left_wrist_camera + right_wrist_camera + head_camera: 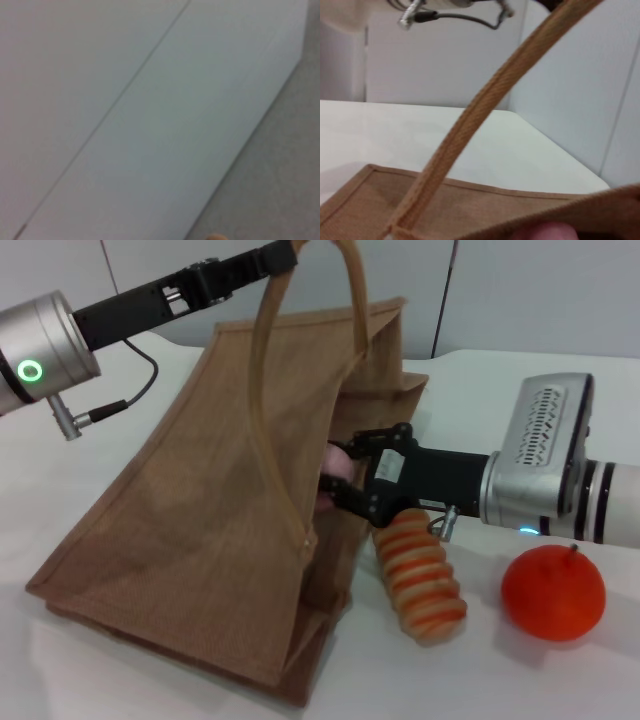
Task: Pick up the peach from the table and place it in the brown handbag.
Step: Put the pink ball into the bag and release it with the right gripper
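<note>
The brown handbag (200, 520) lies tilted on the white table (100, 660) with its mouth facing right. My left gripper (288, 254) is at the top and shut on a tan loop handle (262, 390), holding it up. My right gripper (338, 485) reaches in from the right to the bag's mouth and is shut on the pink peach (338, 464), which is partly hidden by the bag's edge. The right wrist view shows the handle (470, 125), the burlap panel (445, 205) and a pink blur of the peach (545, 233).
A beige and orange striped spiral object (420, 575) lies on the table just below my right gripper. A bright orange fruit with a stem (553, 592) sits at the right. A grey wall stands behind. The left wrist view shows only wall panels.
</note>
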{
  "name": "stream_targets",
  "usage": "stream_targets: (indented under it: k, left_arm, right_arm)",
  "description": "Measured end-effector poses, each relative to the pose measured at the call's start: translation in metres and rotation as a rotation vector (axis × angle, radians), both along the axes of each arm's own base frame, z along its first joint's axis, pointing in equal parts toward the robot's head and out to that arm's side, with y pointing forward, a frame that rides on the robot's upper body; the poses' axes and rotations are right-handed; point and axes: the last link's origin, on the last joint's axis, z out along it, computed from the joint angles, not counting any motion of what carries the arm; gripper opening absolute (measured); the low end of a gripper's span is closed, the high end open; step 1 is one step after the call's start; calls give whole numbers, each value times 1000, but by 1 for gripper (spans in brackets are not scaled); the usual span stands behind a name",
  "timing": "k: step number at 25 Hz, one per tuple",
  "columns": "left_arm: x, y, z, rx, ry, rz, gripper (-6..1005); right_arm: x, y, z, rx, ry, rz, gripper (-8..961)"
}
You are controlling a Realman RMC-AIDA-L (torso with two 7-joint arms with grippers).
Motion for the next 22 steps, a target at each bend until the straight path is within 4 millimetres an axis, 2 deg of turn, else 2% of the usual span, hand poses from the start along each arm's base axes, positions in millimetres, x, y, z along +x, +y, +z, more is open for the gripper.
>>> stream_targets:
  k: [6,11,16,22]
  left_arm:
    - [5,-6,2,-22,-30,-41,121]
    - [6,-6,4,-27,-43,-47,122]
    - [9,-7,9,-24,-64,-61,122]
    - [4,-9,13,-9,-78,-49,122]
  right_arm:
    - [-22,-3,-7,-76,-40,138,364]
    - [-37,5,-10,-68,-84,194,357]
    - [-36,23,-11,4,-161,147,371]
    - [-32,24,-10,16,-164,135,406]
